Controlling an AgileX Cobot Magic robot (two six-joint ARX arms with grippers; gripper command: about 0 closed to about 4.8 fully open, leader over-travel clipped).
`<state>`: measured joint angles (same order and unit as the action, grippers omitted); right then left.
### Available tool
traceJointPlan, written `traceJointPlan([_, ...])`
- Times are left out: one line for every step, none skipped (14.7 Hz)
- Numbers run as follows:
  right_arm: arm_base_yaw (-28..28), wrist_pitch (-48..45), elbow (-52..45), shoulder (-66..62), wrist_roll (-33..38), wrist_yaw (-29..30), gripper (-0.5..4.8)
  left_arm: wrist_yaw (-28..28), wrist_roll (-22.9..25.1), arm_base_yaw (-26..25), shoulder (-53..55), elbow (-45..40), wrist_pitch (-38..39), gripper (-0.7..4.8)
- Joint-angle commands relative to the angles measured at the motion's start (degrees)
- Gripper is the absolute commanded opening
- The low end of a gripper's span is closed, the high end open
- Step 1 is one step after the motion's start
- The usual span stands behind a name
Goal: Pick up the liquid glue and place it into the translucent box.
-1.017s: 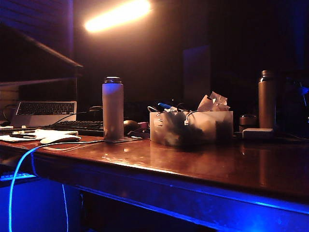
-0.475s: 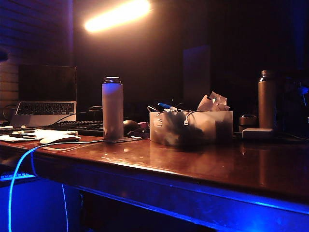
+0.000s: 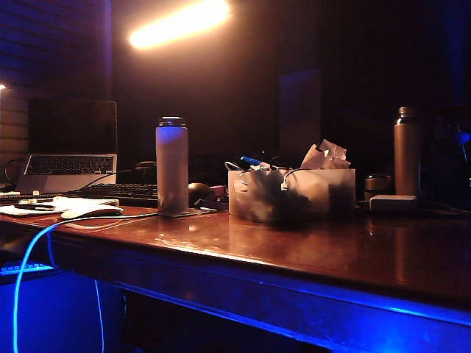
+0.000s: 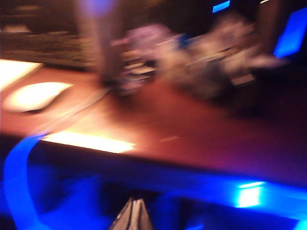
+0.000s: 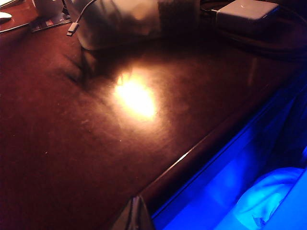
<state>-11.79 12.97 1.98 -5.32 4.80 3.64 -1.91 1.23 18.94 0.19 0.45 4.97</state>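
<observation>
From the exterior view we see the translucent box (image 3: 291,193) standing mid-table with cables and crumpled paper above its rim. A blue-tipped thing (image 3: 251,161) pokes over its left rim; we judge it may be the liquid glue, already lying in the box, but the dark leaves us unsure. A greyish-white flask (image 3: 171,165) stands just left of the box, a tall dark metal bottle (image 3: 405,151) well to the right. Neither arm shows here.

In the left wrist view, badly blurred, the left gripper (image 4: 134,216) is moving, higher than the table top, jaws pressed together, holding nothing.

In the right wrist view the right gripper (image 5: 133,212) hangs at the table's front edge, tips meeting, empty; the box (image 5: 120,21) lies well beyond it.

We judge the placing done and the right arm parked, the left still moving; the next move calls only for confirming the glue rests inside
</observation>
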Motion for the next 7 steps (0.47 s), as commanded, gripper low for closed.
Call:
traceJointPlan([0.04, 0.26, -0.20, -0.07, 0.11, -0.09, -0.01, 3.02, 1.73, -1.14, -0.15, -0.11, 3.89, -0.05])
traceJointPlan([0.04, 0.26, -0.20, -0.07, 0.11, -0.11, -0.01, 3.04, 1.75, -1.53, -0.13, -0.11, 4.76, -0.05])
traceJointPlan([0.04, 0.26, -0.20, -0.07, 0.11, -0.09, -0.01, 3.04, 1.70, -1.51, -0.13, -0.11, 4.72, -0.05])
traceJointPlan([0.04, 0.26, -0.20, -0.07, 0.11, -0.09, -0.01, 2.99, 1.73, -1.51, -0.13, -0.11, 4.74, -0.05])
traceJointPlan([0.04, 0.26, -0.20, -0.07, 0.11, -0.11, -0.01, 3.02, 1.73, -1.51, -0.15, -0.11, 4.74, -0.05])
traceJointPlan([0.04, 0.24, -0.20, -0.07, 0.11, -0.09, -0.01, 3.02, 1.73, -1.51, -0.13, -0.11, 4.74, -0.05])
traceJointPlan([0.04, 0.26, -0.20, -0.07, 0.11, -0.11, -0.01, 3.02, 1.73, -1.51, -0.15, -0.11, 4.74, -0.05])
